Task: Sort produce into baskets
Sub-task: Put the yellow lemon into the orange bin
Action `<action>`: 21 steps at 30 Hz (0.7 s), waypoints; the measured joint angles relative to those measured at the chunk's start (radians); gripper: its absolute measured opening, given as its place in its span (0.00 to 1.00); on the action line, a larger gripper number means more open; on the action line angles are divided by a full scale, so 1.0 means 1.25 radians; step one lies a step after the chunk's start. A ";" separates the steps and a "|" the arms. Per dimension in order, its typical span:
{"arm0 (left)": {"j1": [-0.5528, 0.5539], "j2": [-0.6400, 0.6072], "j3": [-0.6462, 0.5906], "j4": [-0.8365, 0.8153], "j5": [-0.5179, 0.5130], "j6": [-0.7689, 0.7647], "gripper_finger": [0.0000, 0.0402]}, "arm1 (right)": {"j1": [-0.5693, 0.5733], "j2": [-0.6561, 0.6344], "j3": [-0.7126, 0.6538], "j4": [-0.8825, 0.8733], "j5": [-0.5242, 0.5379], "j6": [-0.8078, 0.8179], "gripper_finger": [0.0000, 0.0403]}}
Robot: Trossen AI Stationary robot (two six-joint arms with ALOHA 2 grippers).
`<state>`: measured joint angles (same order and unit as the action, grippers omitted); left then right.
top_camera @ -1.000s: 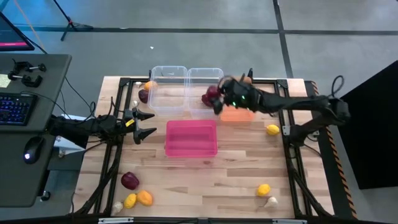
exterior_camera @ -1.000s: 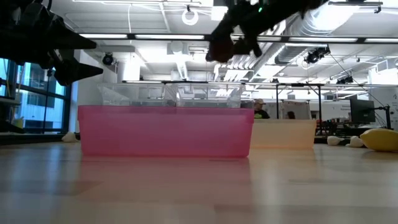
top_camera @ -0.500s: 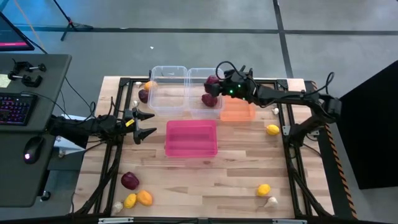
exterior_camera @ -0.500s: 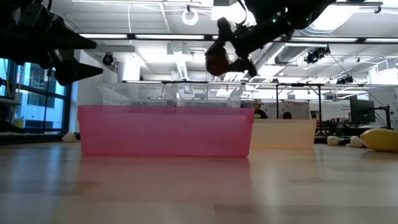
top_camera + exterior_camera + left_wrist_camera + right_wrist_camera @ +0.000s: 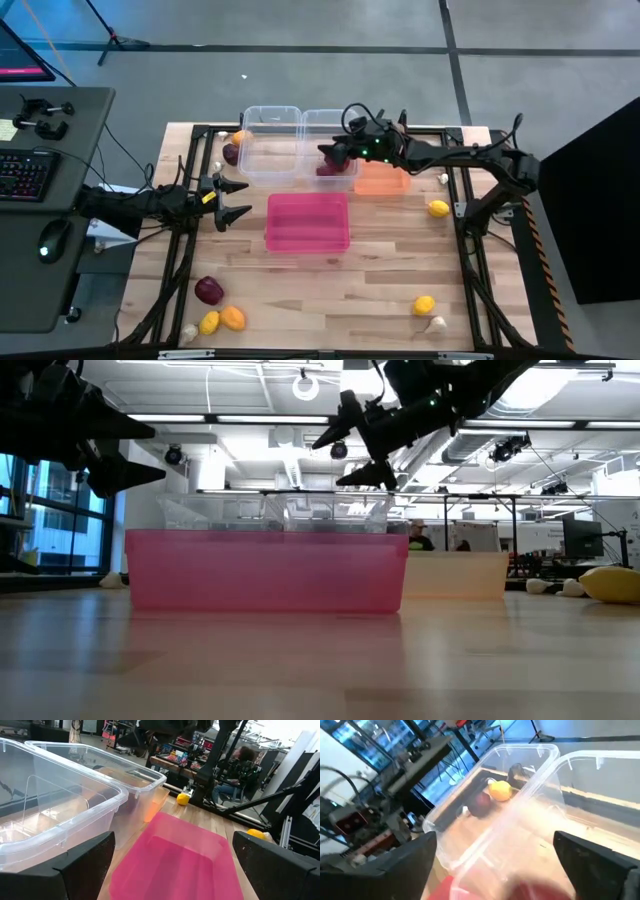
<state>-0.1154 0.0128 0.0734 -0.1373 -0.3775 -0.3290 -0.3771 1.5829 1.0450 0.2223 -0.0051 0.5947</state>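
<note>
My right gripper (image 5: pixel 326 152) hangs open above the right clear bin (image 5: pixel 312 122); in the low view (image 5: pixel 348 457) its fingers are spread with nothing between them. A dark red onion (image 5: pixel 325 169) lies in that bin just below it. The left clear bin (image 5: pixel 270 140), the orange bin (image 5: pixel 383 181) and the pink bin (image 5: pixel 307 222) stand mid-table. My left gripper (image 5: pixel 236 198) waits open and empty left of the pink bin (image 5: pixel 185 855). Another onion (image 5: pixel 231 153) and an orange fruit (image 5: pixel 238 137) lie on the table left of the left clear bin.
Loose produce lies around the table: a lemon (image 5: pixel 438 208) at the right, a lemon (image 5: pixel 425 305) and a garlic bulb (image 5: pixel 436 323) near right, an onion (image 5: pixel 208 290), two yellow-orange fruits (image 5: pixel 220 320) and a garlic bulb (image 5: pixel 188 332) near left. A garlic bulb (image 5: pixel 443 178) lies by the orange bin.
My right gripper has gone toward the table's left over the right clear bin, carrying a dark red onion. It has opened and let the onion go. The onion has dropped from between the fingers and lies in the clear bin.
</note>
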 joint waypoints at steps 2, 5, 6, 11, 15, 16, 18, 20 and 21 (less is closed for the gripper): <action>0.000 0.000 0.000 0.000 0.000 0.000 0.97 | 0.000 0.000 0.018 -0.026 0.001 -0.036 0.95; 0.000 0.000 0.000 0.000 0.000 0.000 0.97 | -0.012 -0.004 0.058 -0.073 -0.013 -0.093 0.93; 0.000 0.000 0.000 0.000 0.000 0.000 0.97 | -0.019 -0.010 0.076 -0.107 -0.029 -0.110 0.93; 0.000 0.000 0.000 0.000 0.000 0.000 0.97 | -0.060 -0.061 0.197 -0.357 -0.102 -0.183 0.92; 0.000 0.000 0.000 0.000 0.000 0.000 0.97 | -0.070 -0.099 0.283 -0.636 -0.092 -0.239 0.92; 0.000 0.000 0.000 0.000 0.000 0.000 0.97 | -0.068 -0.110 0.294 -0.698 -0.087 -0.257 0.92; 0.000 0.000 0.000 0.000 0.000 0.000 0.97 | -0.059 -0.136 0.300 -0.808 -0.086 -0.284 0.92; 0.000 0.000 0.000 0.000 0.000 0.000 0.97 | -0.044 -0.161 0.291 -0.907 -0.085 -0.297 0.92; 0.000 0.000 0.000 0.000 0.000 0.000 0.97 | -0.034 -0.172 0.282 -0.953 -0.085 -0.292 0.92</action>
<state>-0.1158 0.0128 0.0734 -0.1370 -0.3775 -0.3293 -0.4198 1.3674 1.3976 -0.9694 -0.1112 0.2291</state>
